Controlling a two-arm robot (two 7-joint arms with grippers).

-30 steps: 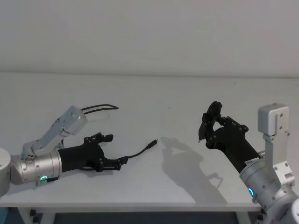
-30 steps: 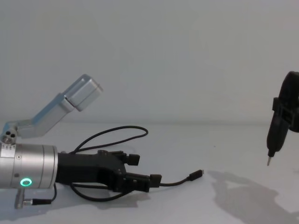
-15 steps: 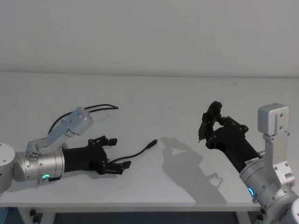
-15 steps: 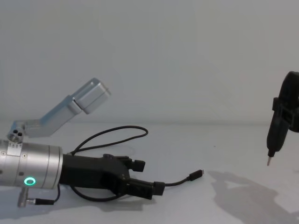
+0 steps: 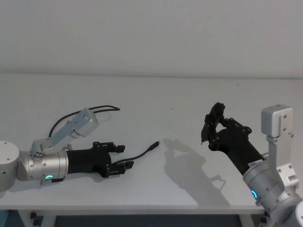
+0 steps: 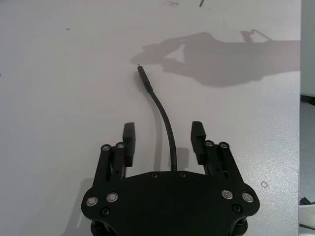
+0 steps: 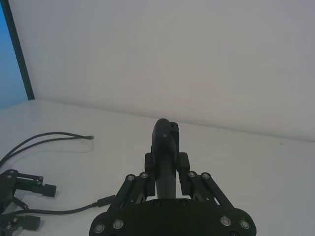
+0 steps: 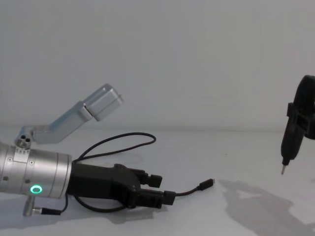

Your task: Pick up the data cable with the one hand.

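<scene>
- Position: the left hand (image 5: 125, 157) lies low over the counter (image 5: 165, 99) at about 8 o'clock, its fingers spread wide and gripping nothing. The data cable (image 5: 142, 154) runs out between them, and its plug (image 6: 143, 78) rests on the counter toward 2 o'clock from the hand.
- Slack: the rest of the cable loops back toward 10 o'clock past the silver wrist. A lift could drag that loop against the arm, and the snag could tug the strand out of the pads.
- Thin target: in the left wrist view the cable sits between the two pads (image 6: 198, 132) and touches neither. It is narrow and flat on the surface. If the hand closes too high, I judge the pads would meet above it and come away empty.
- Roll: the strand curves slightly toward one side of the gap. A pad arriving first could push it sideways or roll it out in front of the fingertips.
- Scrape: the lower finger is already close to the counter in the chest view, so any further descent risks jamming the tip against the surface.
- Whip: a grip this far behind the plug leaves a free end that may swing or sag on lifting.
- Other arm: the right hand (image 5: 213, 120) hangs raised at about 4 o'clock, closed around a black pointed piece (image 5: 204, 131). It is well apart from the cable and looks no threat there.
</scene>
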